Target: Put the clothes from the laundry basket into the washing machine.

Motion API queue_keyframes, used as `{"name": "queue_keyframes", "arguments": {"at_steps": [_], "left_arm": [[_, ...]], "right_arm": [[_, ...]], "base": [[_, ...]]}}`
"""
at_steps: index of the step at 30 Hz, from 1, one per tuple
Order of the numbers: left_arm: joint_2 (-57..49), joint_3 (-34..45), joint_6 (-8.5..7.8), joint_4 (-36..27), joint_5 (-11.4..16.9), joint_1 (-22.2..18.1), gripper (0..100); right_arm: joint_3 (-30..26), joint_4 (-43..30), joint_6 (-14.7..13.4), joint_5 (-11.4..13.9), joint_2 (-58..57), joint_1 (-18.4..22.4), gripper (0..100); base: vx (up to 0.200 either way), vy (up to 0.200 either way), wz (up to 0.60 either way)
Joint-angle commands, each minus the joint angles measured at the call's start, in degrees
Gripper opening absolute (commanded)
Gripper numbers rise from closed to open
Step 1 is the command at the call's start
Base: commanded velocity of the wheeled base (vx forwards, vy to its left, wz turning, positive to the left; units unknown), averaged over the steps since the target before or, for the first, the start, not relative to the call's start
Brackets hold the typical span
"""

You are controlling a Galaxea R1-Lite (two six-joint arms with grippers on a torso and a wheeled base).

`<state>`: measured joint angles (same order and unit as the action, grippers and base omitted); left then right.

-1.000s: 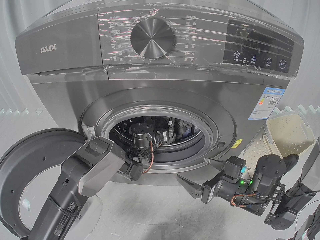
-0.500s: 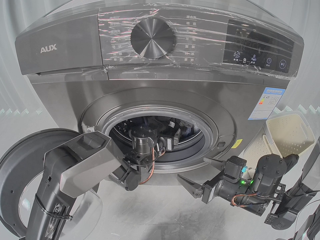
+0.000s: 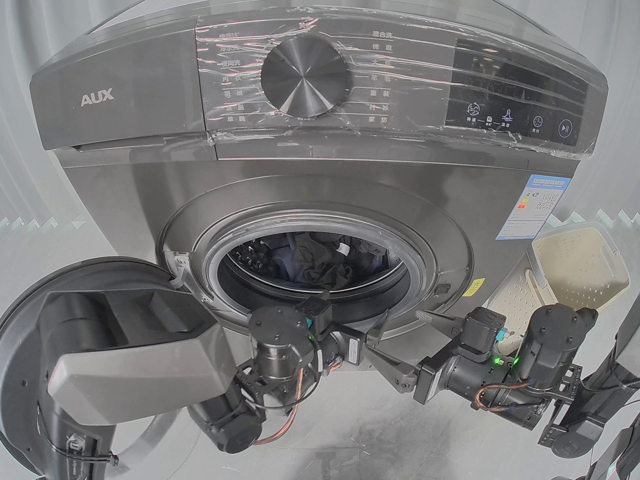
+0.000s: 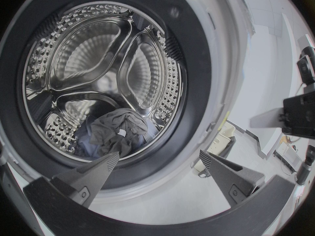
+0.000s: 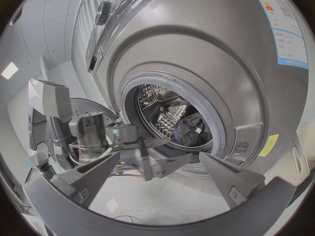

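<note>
One washing machine point(image 3: 133, 188), one laundry basket point(image 3: 581, 268), two end effectors point(image 4: 158, 154) point(image 5: 158, 154).

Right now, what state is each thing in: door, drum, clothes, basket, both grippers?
Door: swung open.
Drum: holds clothes at its bottom.
Clothes: crumpled heap inside the drum.
Basket: standing upright, no clothes seen in it.
Left gripper: jaws open, empty.
Right gripper: jaws open, empty.
</note>
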<state>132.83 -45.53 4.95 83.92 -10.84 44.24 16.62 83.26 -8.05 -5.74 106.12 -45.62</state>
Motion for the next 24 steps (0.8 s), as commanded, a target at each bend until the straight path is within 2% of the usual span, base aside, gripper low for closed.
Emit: {"name": "queue_keyframes", "arguments": {"at_steps": [1,5,9,12,16,19,23,24], "left_arm": [[-13.56,15.91,0.85,4.94,0.03,3.75,100],[-22.7,23.56,4.37,4.85,-0.06,4.01,100],[-28.33,27.78,4.98,4.85,-0.06,3.22,100],[-32.02,29.71,4.72,4.85,-0.24,3.22,100],[-35.89,32.26,4.37,4.85,-0.24,3.13,100],[-39.05,34.46,4.28,4.85,0.03,0.41,100],[-41.42,36.39,3.05,4.85,0.11,-2.14,100],[-42.65,37.62,1.64,4.85,0.2,-3.37,100]], "right_arm": [[-1.85,-0.03,-0.04,0.12,-3.02,0.53,100],[-3.08,-0.03,-0.04,0.12,-5.4,1.41,100],[-5.37,0.06,0.05,-0.15,-8.91,1.67,100],[-6.24,-0.47,-0.04,-0.67,-12.43,2.46,100],[-8.18,-0.82,0.4,-0.67,-16.12,6.68,100],[-10.73,-1.0,0.84,-0.59,-19.81,10.9,100],[-13.01,-1.17,1.45,-0.59,-22.8,12.31,100],[-14.07,-1.7,1.63,-0.67,-24.03,12.48,100]], "base": [[0.0,0.0,0.0],[0.0,0.0,0.0],[0.0,0.0,0.0],[0.0,0.0,0.0],[0.0,0.0,0.0],[0.0,0.0,0.0],[-0.05,0.0,0.0],[-0.2,0.0,0.0]]}}
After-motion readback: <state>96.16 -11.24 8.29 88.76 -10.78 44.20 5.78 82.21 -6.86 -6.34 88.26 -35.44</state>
